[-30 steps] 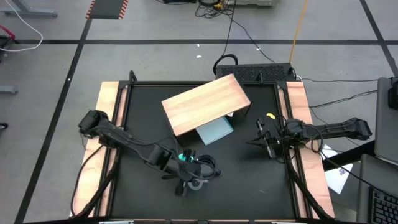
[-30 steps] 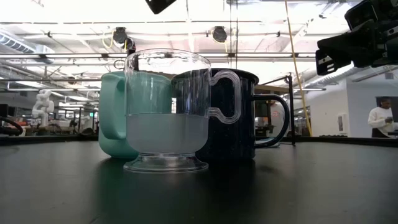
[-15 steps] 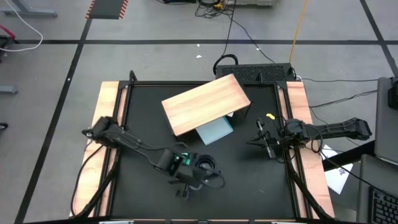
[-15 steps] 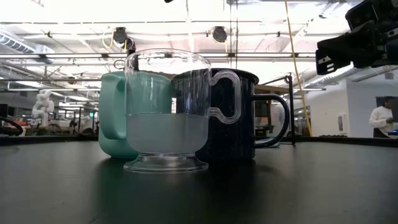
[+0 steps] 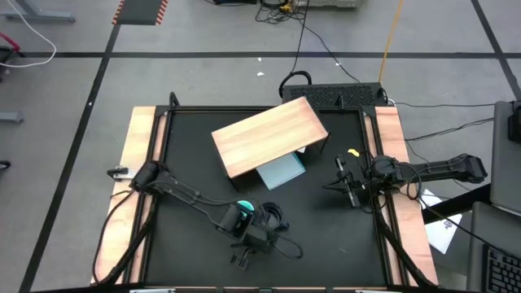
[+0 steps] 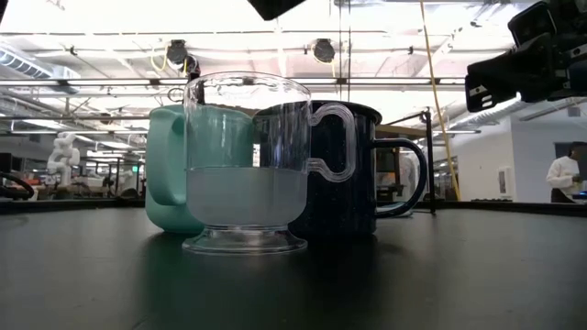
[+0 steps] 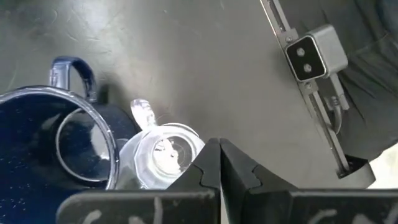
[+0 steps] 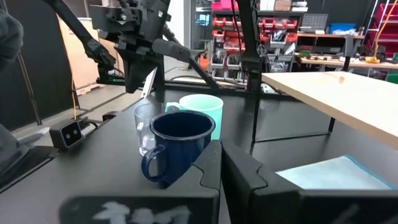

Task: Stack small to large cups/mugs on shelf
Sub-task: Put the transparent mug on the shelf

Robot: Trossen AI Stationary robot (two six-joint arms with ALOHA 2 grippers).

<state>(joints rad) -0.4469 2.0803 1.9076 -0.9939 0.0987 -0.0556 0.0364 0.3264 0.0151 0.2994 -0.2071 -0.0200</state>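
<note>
Clear glass cup (image 6: 245, 165), footed, handled | turquoise mug (image 6: 170, 170) | dark-blue mug (image 6: 367, 170) | both tools closed, empty

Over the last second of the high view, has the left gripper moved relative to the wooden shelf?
Yes. The left gripper has moved farther from the shelf, toward the table's near edge, still by the cluster of mugs.
</note>
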